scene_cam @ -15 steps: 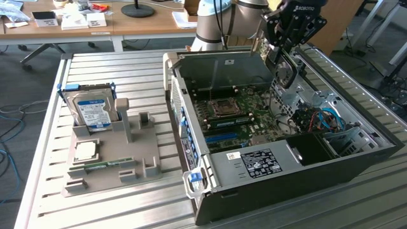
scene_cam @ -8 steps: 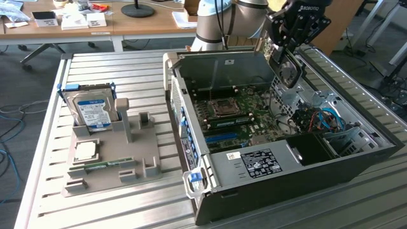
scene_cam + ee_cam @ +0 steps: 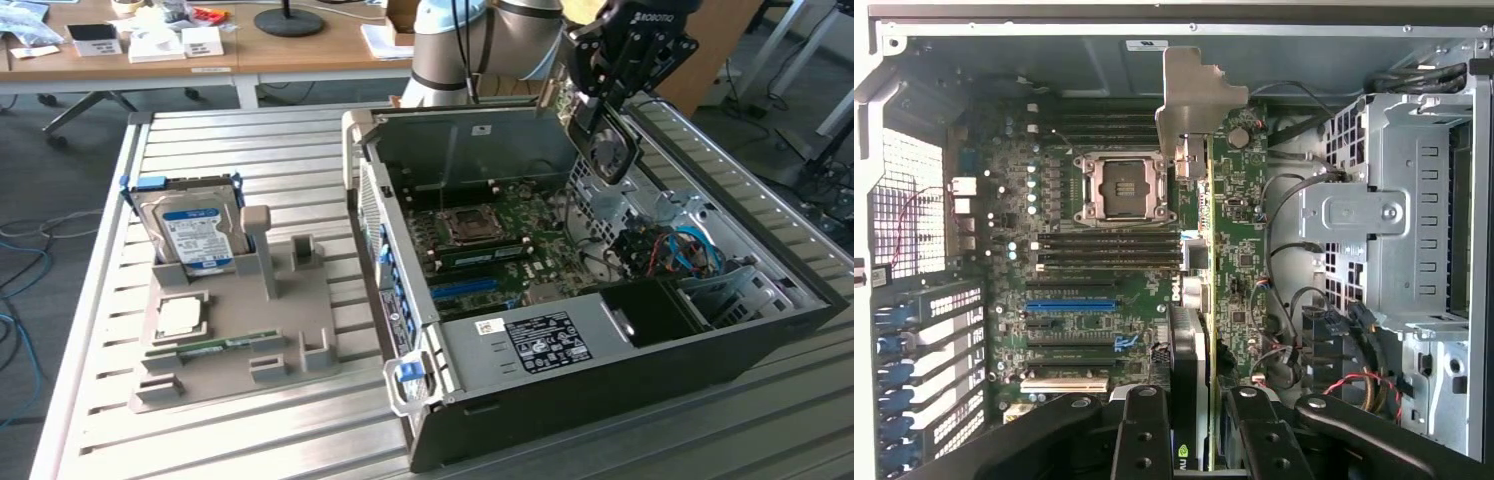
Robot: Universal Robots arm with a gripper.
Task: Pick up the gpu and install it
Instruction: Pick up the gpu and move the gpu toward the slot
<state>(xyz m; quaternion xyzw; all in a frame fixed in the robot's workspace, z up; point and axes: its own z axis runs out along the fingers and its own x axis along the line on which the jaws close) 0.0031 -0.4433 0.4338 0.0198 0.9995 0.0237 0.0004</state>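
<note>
The gpu (image 3: 609, 148) hangs upright over the open computer case (image 3: 601, 385), its round black fan facing out. My gripper (image 3: 598, 100) is shut on its upper edge. In the wrist view the gpu (image 3: 1201, 300) is seen edge-on between my black fingers (image 3: 1144, 440), with its silver end bracket (image 3: 1189, 95) at the far end. It hovers clear above the motherboard (image 3: 1104, 200), beside the empty processor socket (image 3: 1126, 185) and past the blue expansion slot (image 3: 1069, 305).
A grey parts holder (image 3: 227, 340) on the exterior view's left carries a blue-labelled hard drive (image 3: 194, 235), a processor chip (image 3: 180, 315) and a RAM stick (image 3: 214, 347). Inside the case are a metal drive cage (image 3: 1394, 230), loose cables (image 3: 681, 250) and a power supply (image 3: 541, 340).
</note>
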